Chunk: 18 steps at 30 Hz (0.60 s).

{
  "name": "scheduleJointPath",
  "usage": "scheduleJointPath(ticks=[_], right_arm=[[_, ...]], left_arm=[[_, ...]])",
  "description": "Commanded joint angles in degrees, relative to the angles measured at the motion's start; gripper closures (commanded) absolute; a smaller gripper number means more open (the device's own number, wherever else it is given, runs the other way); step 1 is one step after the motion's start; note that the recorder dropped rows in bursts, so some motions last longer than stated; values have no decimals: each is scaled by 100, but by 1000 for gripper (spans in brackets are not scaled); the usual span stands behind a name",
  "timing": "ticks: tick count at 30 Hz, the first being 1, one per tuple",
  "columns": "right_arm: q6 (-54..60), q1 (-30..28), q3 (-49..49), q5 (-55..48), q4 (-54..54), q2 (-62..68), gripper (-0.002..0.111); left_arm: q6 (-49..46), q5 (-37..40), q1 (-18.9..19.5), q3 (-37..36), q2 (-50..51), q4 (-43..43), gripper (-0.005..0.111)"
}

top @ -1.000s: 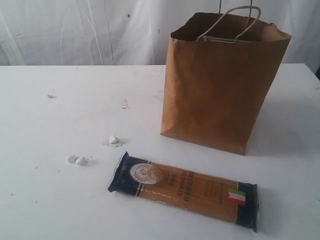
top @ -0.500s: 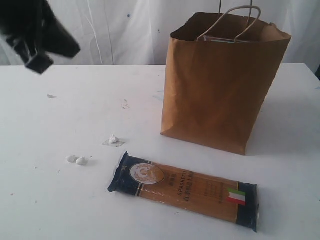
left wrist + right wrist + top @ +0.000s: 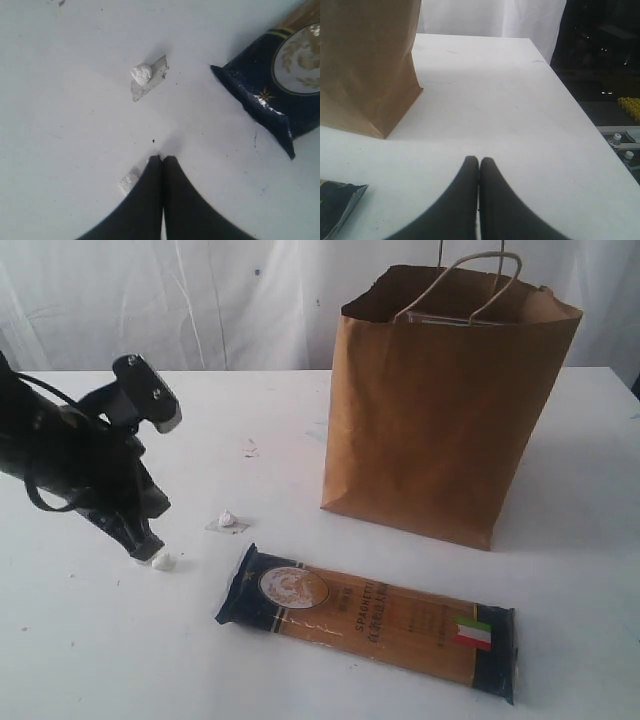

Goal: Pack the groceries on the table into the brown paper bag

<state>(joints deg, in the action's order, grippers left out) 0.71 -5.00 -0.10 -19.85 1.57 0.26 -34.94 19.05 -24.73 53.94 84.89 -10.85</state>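
Observation:
The long blue-ended spaghetti pack point(image 3: 368, 618) lies flat on the white table point(image 3: 560, 590) near its front edge; its dark blue end point(image 3: 272, 85) shows in the left wrist view and a corner point(image 3: 337, 202) in the right wrist view. The brown paper bag point(image 3: 445, 405) stands upright behind it, mouth open, and also shows point(image 3: 365, 65) in the right wrist view. My left gripper point(image 3: 145, 550) is shut and empty, its tips above the table left of the pack, near a white lump point(image 3: 129, 181). My right gripper point(image 3: 479, 161) is shut and empty, low over the table right of the bag.
Small white lumps point(image 3: 162, 561) and a scrap of tape with a lump point(image 3: 228, 520) lie on the table left of the pack. The table's right edge point(image 3: 580, 107) drops off to a dark floor. A white curtain point(image 3: 200, 300) hangs behind.
The left arm has swung in from the upper left and come down above the table near the white lumps, its jaws closing on the way. The pack and the bag have stayed put.

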Motion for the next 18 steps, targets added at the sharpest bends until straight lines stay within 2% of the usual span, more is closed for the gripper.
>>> scheduleJointPath(ticks=[1,5,8,10,15,18], right_arm=[[-19,-20,10,20,16,-26,108],[-19,-20,10,20,16,-26,108],[-19,-20,10,20,16,-26,108],[-19,-20,10,20,16,-26,108],[-19,-20,10,20,16,-26,108],[-19,-20,10,20,16,-26,108]], left_arm=[[224,-321,15,-120,361,-105,107],[276,-644,15,-120,643,-105,107],[778,-633,90,-78,843,-88,107],[803,-384,270,44,1009,-50,107],[1291,1066,882,733,1427,-50,107],[1353,1532,1068,1040,1564,-78,107]])
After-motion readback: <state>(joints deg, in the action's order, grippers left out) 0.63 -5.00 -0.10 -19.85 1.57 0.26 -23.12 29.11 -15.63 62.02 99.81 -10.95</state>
